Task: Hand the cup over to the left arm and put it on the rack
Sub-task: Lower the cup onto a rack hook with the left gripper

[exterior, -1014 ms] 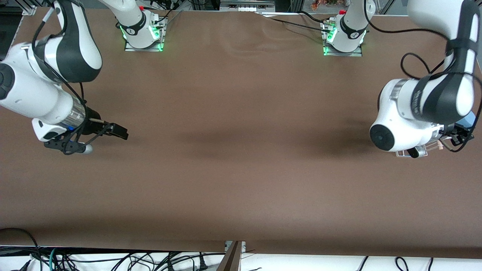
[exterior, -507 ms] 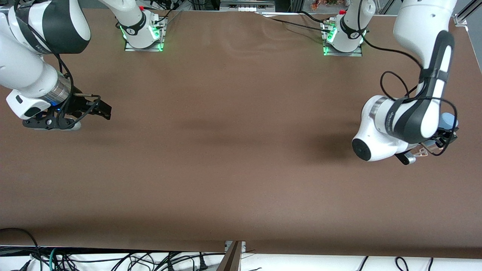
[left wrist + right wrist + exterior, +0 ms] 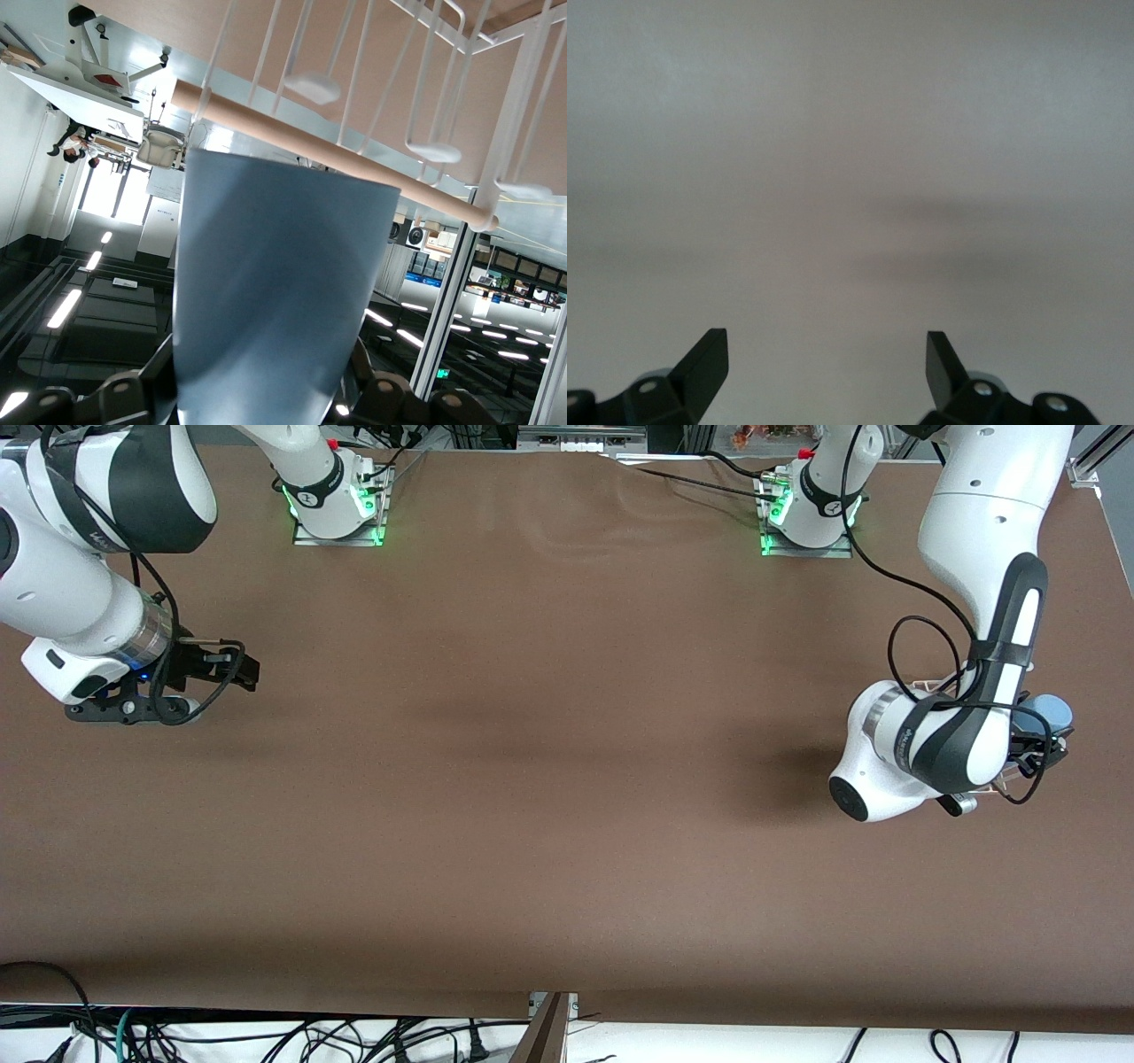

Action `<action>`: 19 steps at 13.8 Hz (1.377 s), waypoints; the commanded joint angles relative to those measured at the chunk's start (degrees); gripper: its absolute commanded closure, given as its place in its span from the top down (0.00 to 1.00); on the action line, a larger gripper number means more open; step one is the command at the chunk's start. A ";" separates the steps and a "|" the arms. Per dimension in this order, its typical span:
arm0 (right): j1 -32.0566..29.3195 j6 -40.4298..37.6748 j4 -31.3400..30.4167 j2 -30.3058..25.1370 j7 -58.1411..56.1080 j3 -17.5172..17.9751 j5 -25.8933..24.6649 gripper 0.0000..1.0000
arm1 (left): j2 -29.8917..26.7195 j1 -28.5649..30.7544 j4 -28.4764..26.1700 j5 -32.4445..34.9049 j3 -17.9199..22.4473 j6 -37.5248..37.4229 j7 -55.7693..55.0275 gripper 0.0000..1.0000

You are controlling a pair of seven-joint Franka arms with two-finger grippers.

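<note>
Left gripper grips the cup over the rack at the left arm's table end; right gripper waits, fingers apart, over the table.

The tabletop is a flat rectangular surface under a brown matte covering. Faint ripples mark the covering at about 12 o'clock from its centre, close to the robots' edge.

Two arm bases stand directly on the tabletop along that edge. The right arm's base plate sits at about 11 o'clock, and the left arm's base plate sits at about 1 o'clock. Both show green lights.

The rack stands at about 3 o'clock, toward the left arm's end, largely covered by that arm.
</note>
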 commanded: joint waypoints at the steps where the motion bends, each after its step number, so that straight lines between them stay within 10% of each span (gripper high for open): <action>1: -0.08 -3.25 1.84 -1.37 -1.35 0.27 -0.49 0.99 | 2.14 -0.58 0.66 2.05 -0.16 0.01 -0.57 0.06; 9: -0.34 -7.84 7.22 -1.37 -0.48 -1.49 1.54 0.99 | 3.73 0.82 1.27 1.87 0.28 2.73 -1.63 0.10; 10: -0.34 -7.58 7.13 -1.72 -0.91 -1.74 1.54 0.99 | 4.08 0.82 1.36 1.78 0.28 2.82 -1.72 0.25; 12: -0.25 -6.78 6.17 -2.33 -1.44 -3.67 2.93 0.99 | 4.25 0.91 1.36 1.61 0.28 2.73 -1.63 1.00; 19: -0.25 -7.57 4.40 -5.15 -9.26 -7.55 3.91 0.99 | 3.12 1.17 6.88 -6.81 0.19 1.95 -0.40 1.00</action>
